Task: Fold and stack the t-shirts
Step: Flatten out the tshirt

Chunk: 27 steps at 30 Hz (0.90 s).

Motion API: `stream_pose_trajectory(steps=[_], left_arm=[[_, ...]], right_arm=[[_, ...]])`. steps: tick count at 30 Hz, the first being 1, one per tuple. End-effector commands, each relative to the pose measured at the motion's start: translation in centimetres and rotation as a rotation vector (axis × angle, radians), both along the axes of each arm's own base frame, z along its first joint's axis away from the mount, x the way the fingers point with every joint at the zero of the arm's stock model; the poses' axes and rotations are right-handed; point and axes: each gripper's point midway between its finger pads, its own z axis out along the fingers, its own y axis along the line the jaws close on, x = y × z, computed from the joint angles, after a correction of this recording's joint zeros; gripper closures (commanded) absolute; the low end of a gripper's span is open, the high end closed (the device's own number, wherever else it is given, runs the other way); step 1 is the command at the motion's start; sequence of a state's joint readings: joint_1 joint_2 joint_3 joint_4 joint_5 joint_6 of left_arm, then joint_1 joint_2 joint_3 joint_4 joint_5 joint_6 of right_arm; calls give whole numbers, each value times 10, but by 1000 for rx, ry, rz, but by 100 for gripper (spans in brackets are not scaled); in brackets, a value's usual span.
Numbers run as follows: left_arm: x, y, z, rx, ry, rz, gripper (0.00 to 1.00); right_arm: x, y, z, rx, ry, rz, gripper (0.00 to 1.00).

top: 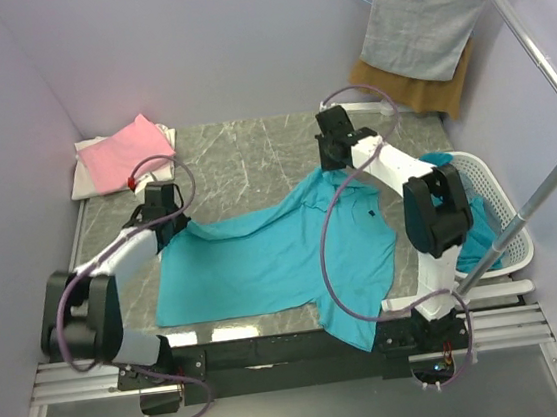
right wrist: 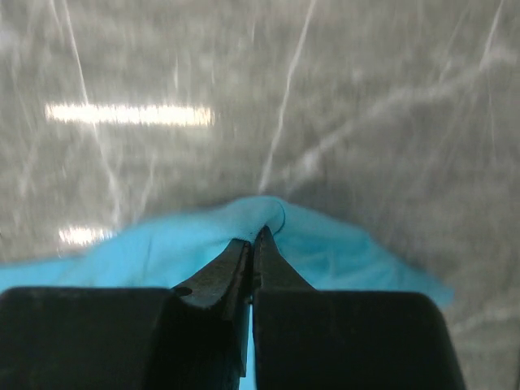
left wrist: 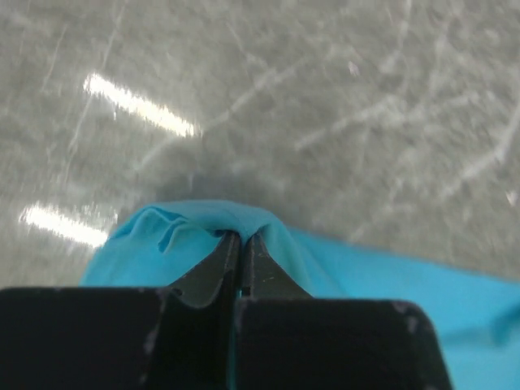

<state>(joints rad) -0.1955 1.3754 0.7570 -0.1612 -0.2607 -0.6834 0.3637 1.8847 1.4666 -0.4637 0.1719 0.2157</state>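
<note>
Nearest the overhead camera, a sleeve of the teal t-shirt (top: 264,260) droops over the near edge of the marbled worktop (top: 243,157), between the two arm bases. The rest of the shirt lies spread across the middle of the worktop. The left claw (left wrist: 241,236) is clenched on a bunched fold at the shirt's far left corner, and the right claw (right wrist: 253,236) is clenched on a pinch of fabric at its far right, so the far edge runs between them. A pink t-shirt (top: 126,150) lies folded on a white t-shirt (top: 89,175) at the far left corner. More teal fabric (top: 477,226) sits in a white basket (top: 505,208) at the right. A grey cloth (top: 419,26) hangs above a mustard-brown cloth (top: 426,91) at the far right.
</note>
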Motion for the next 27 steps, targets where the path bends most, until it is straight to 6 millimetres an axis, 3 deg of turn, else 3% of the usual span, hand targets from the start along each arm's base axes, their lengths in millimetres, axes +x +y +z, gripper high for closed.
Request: stream_pose_trajectory(steps=[1,2,3,4,5,6,7,8,9,12,13,16,20,24,27], left_arm=[[66,14,35,48,-190,65,99],[78,18,32,65,-193,79,99],[83,23,30,78,-190,91,99],[87,35,20,93,-164,120,95],[96,40,27,100,-186,134,85],[100,47,25,111,-183,152,71],[104,61,25,123,-183,179,31],[107,68,25,125,-188,196,11],[108,74,24,127,-181,209,1],[110,87,23,134,-147,235,0],[112,87,27,132,-152,236,1],[103,71,27,56,-159,190,1],[87,34,27,-72,-186,37,0],[70,12,18,-156,-165,-43,1],[58,11,6,-167,-148,-39,2]], right_arm=[[61,-1,37,55,-147,-53,100],[68,-5,25,36,-132,-72,99],[78,-6,31,43,-154,-83,98],[86,-11,31,43,-162,-91,93],[92,-18,23,19,-159,-121,84],[101,-25,27,15,-182,-148,62],[109,-34,24,9,-195,-165,55],[112,-40,25,4,-201,-189,47],[117,-49,30,-3,-221,-220,33],[114,-62,37,3,-243,-242,29],[110,-60,51,22,-262,-227,29],[86,-41,46,117,-189,-147,29],[56,-23,27,219,-71,-118,30],[50,-26,11,229,-28,-143,30],[50,-28,0,234,10,-139,31]])
